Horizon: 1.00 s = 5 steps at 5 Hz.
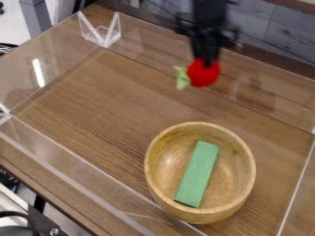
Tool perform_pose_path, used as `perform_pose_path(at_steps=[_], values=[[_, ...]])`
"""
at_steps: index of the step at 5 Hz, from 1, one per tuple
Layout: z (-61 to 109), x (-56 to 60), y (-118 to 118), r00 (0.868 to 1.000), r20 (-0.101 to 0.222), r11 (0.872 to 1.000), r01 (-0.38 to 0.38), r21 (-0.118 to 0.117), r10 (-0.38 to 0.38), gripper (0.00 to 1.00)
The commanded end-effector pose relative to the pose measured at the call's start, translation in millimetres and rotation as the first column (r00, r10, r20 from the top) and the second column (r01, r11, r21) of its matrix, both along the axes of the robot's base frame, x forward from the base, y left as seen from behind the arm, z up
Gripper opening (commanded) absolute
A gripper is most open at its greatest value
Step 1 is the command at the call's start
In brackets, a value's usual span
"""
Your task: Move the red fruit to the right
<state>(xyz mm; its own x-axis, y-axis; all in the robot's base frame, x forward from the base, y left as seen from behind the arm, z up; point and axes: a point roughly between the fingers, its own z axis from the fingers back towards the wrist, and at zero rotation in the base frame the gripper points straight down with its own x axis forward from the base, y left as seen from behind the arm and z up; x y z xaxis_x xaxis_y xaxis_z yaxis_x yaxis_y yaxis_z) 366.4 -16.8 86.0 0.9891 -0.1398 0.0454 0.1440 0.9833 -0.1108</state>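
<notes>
Camera view takes in a wooden table (87,111) from above and at a slant, fenced on its sides by clear plastic walls (37,69). A black gripper (204,61) comes down from the top edge, right of centre, pointing straight at the table. Its jaws are clenched on the red fruit (204,73), which hangs from the tips clear of the wood. The fruit is small, round and bright red, with a pale green leafy tip (182,77) sticking out on its left side. Gripper and fruit look a little blurred.

Below the fruit in the picture, nearer the camera and a bit to the right, stands a round wooden bowl (159,172). It is much larger than the fruit and well apart from it. Inside the bowl lies a flat green block (197,172), a long rectangle running roughly toward and away from the camera, leaning slightly to the right at its far end. The block rests on the bowl's floor and does not reach the rim.

At the top left, at the table's far corner, a small clear plastic bracket (101,29) stands in a V shape. Beyond the walls the background is grey and hard to make out. The fruit hangs over the far right part of the table, near the back wall.
</notes>
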Motion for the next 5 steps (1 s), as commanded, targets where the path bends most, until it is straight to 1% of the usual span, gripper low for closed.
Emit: perform_pose_path(at_steps=[1,2,3,5], values=[[22.2,5.4,-21.7,0.997,0.078,1.0,-0.009,0.01,0.008,0.0],[16.1,5.8,-28.6,0.997,0.077,0.999,-0.021,0.026,0.019,0.0],[13.0,5.4,-25.3,0.997,0.079,0.999,-0.027,0.042,0.024,0.0],[8.7,5.2,-16.0,0.996,0.082,0.997,-0.051,0.065,0.045,0.0]])
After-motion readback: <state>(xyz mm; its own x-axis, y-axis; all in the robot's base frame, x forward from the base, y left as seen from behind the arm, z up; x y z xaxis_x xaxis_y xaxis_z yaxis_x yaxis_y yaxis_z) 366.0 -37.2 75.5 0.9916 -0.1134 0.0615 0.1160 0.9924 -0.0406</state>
